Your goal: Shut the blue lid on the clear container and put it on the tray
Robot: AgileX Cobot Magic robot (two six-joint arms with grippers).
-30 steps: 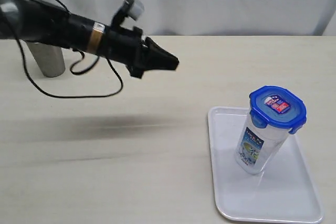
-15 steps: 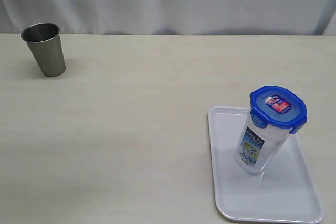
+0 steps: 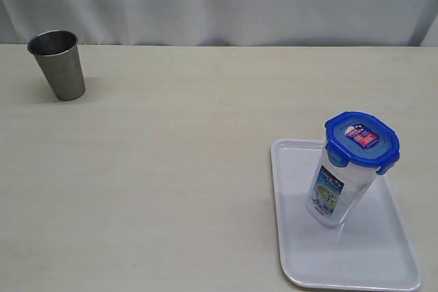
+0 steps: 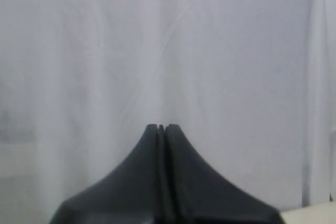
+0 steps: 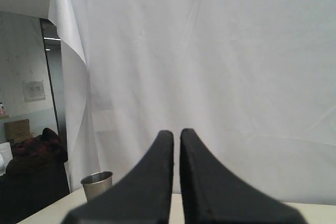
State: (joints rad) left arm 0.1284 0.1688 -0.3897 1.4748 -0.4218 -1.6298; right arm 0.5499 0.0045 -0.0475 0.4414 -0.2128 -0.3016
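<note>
The tray (image 3: 383, 258), flat, white and low-rimmed with rounded corners, is laid at the near right corner of the table (image 3: 171, 169). The clear container (image 3: 335, 193), tall and translucent with a blue-white-green label on its side, is stood on its base on the tray, nearer the left rim. The blue lid (image 3: 363, 141) is seated on its top, a small sticker facing up

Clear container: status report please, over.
Left gripper, right gripper shut, empty. Tall clear plastic container, bright blue lid on, stands on flat white tray. Grey metal cup far aside, nothing blocking.
</note>
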